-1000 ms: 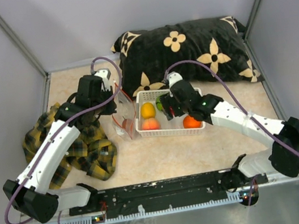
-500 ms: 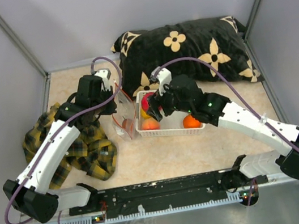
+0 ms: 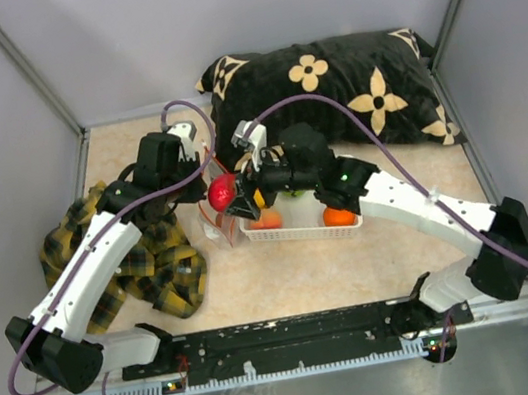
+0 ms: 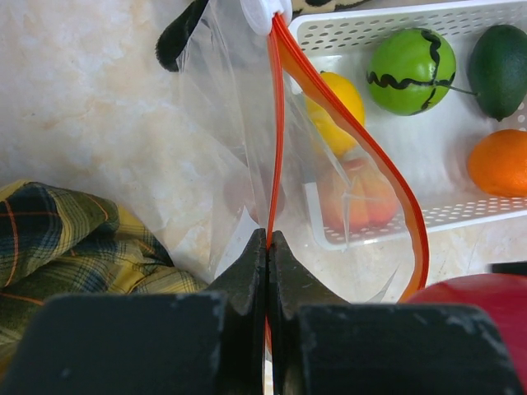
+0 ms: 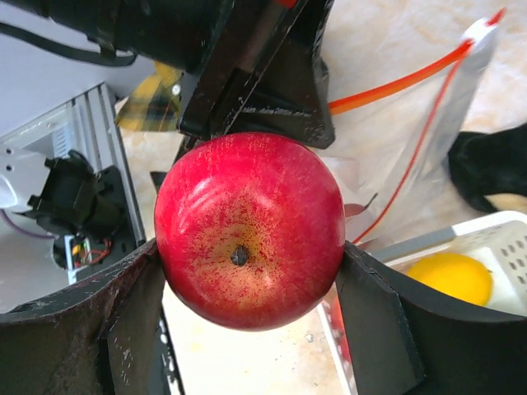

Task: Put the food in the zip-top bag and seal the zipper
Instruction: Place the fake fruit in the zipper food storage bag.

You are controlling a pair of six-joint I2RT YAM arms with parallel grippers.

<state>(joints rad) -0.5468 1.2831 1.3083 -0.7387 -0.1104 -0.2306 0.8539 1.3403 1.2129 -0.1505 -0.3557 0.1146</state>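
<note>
- Fingers (image 5: 136, 313) of your right gripper (image 5: 249, 247) are spread wide and clamped on the red fruit (image 5: 247, 230), one pad on each flank.
- Red fruit hangs just past the white basket's (image 3: 301, 235) left rim in the top view, over the bag mouth and not touching the basket.
- Your left gripper (image 4: 268, 247) is pinched flat together on the zipper (image 4: 276, 123), at the end of that strip away from the white slider tab.
- Zip-top bag (image 4: 222, 123) stands upright, just beside the basket's left wall; contact there can't be told.
- Mouth is open: one zipper strip runs straight, the other bows out toward the basket, giving a narrow lens-shaped gap.
- In the basket: yellow fruit (image 4: 338, 103) and peach fruit (image 4: 354, 193) at the bag-side end, green striped fruit (image 4: 410, 70) mid, dark green fruit (image 4: 501, 58) and orange fruit (image 4: 498, 160) at the far end.
- Flowered pillow (image 3: 326, 86) crowds the basket's back rim.
- Plaid cloth (image 4: 66, 247) lies beyond the bag, away from the basket.
- Bare tabletop (image 3: 336, 266) runs along the basket's front rim, so you've got room there.
</note>
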